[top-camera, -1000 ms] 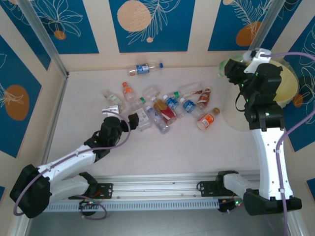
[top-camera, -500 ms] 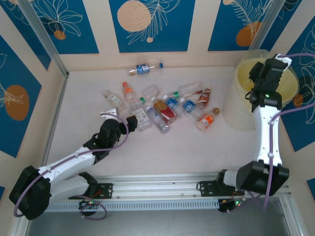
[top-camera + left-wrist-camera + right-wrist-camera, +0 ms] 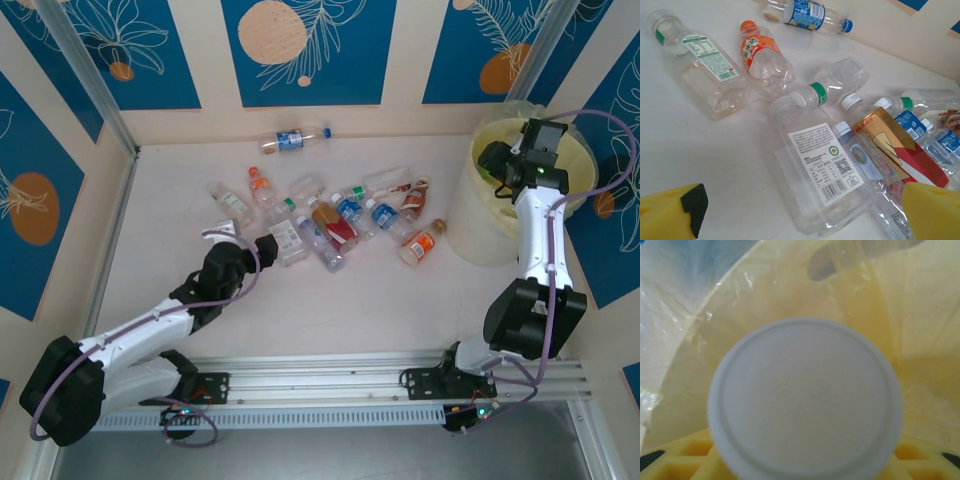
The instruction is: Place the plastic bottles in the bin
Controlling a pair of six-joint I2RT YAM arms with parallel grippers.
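Several plastic bottles (image 3: 330, 222) lie in a loose heap at the middle of the table, and one blue-labelled bottle (image 3: 290, 139) lies apart near the back wall. My left gripper (image 3: 262, 245) is open at the heap's left edge. Its yellow fingers (image 3: 675, 212) straddle a clear bottle with a white printed label (image 3: 825, 167) without touching it. My right gripper (image 3: 497, 160) is over the pale-yellow bin (image 3: 470, 228), shut on a bottle. That bottle's white cap (image 3: 805, 400) faces the right wrist camera, with the lined inner wall of the bin (image 3: 920, 315) behind it.
An orange-capped bottle (image 3: 762, 50) and a flat clear bottle with a green-edged label (image 3: 700, 65) lie to the left of the heap. A bottle with a gold and red label (image 3: 895, 150) rests among the others. Walls close the table at the back and both sides.
My right arm swung the held bottle from the bin's left rim out over the bin and now points down into it. The left arm has barely moved.
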